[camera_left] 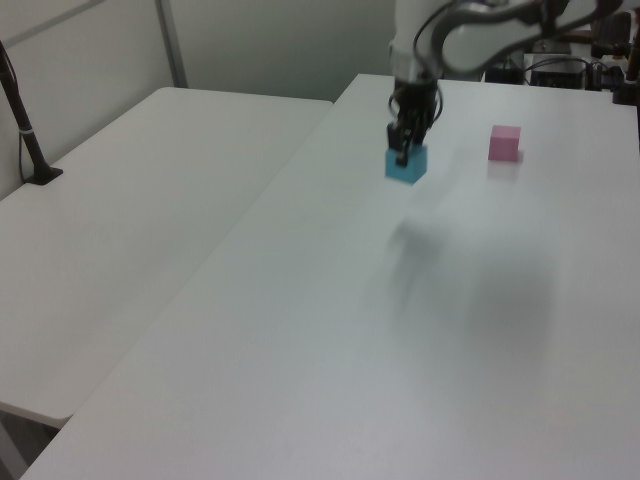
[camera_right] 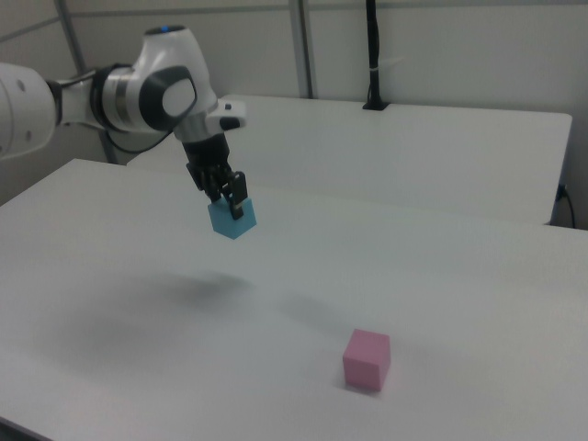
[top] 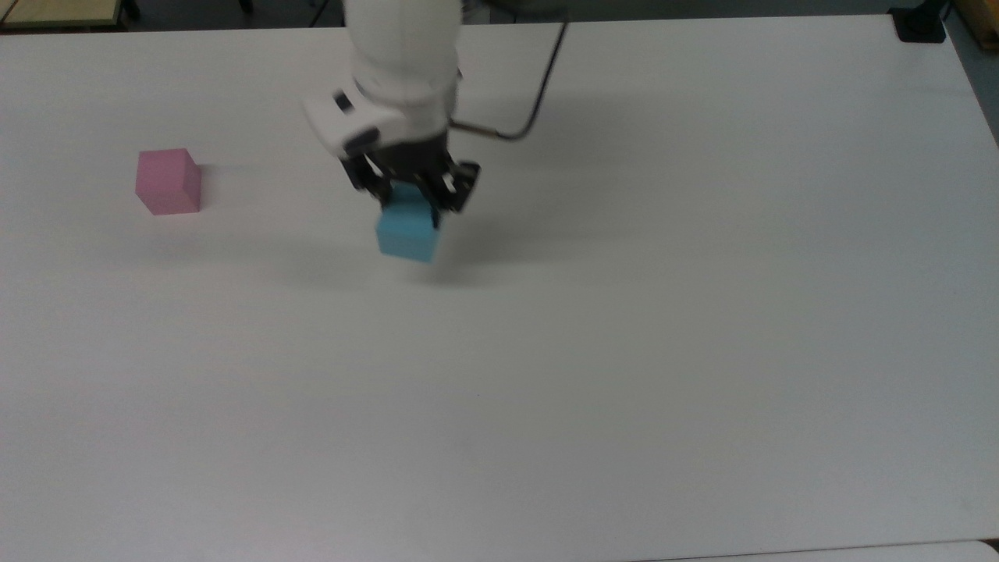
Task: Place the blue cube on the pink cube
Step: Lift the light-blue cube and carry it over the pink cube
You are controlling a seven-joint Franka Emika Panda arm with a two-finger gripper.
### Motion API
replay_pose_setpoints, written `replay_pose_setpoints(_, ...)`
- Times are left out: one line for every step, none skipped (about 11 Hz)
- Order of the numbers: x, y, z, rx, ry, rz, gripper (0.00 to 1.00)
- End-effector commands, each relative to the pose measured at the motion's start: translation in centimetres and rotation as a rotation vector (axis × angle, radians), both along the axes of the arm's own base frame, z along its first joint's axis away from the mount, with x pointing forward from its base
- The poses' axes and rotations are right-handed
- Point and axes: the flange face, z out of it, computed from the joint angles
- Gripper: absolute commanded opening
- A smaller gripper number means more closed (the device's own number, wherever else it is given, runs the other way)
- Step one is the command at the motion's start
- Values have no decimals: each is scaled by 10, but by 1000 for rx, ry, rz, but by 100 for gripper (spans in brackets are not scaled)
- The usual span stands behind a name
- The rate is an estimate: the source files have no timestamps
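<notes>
My gripper [top: 408, 204] is shut on the blue cube [top: 406, 232], a small sky-blue block held well above the white table [top: 624, 351]. In the left view the blue cube [camera_left: 406, 165] hangs under the gripper [camera_left: 408, 150], its shadow lying lower on the table. The right view shows the gripper [camera_right: 228, 206] gripping the blue cube [camera_right: 231, 220] high over the surface. The pink cube [top: 168, 182] rests on the table at the top view's left, apart from the gripper. The pink cube [camera_left: 504, 143] lies to the left view's right of the gripper, and the pink cube [camera_right: 367, 359] sits low in the right view.
A second white table [camera_left: 120, 220] stands at the left view's left, with a black post [camera_left: 25, 130] on it. A dark cable [top: 538, 86] loops off the arm. A black mount [top: 919, 23] sits at the top view's far right corner.
</notes>
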Motion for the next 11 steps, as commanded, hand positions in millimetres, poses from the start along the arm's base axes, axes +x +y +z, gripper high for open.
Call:
replay_pose_setpoints(-37,-64,46,-15,37,57,37)
replay_pose_setpoints(-48,-91,62,-15,34,77,37)
replay_pose_setpoints(-64,-119,80,-8,38,106,37)
replay_pose_setpoints(-80,-149,96,19,34,133,37)
replay_pose_setpoints(-97,-178,108,52,27,179,37)
replay_pose_setpoints(-111,-203,112,71,37,226,37)
replay_pose_setpoints(-121,-228,112,68,38,249,37)
replay_pose_setpoints(-130,-252,107,76,40,263,37)
replay_pose_setpoints(-142,-278,96,109,19,273,37)
replay_pose_setpoints(-152,-303,89,116,-27,283,37)
replay_pose_setpoints(-161,-326,78,99,-51,283,37)
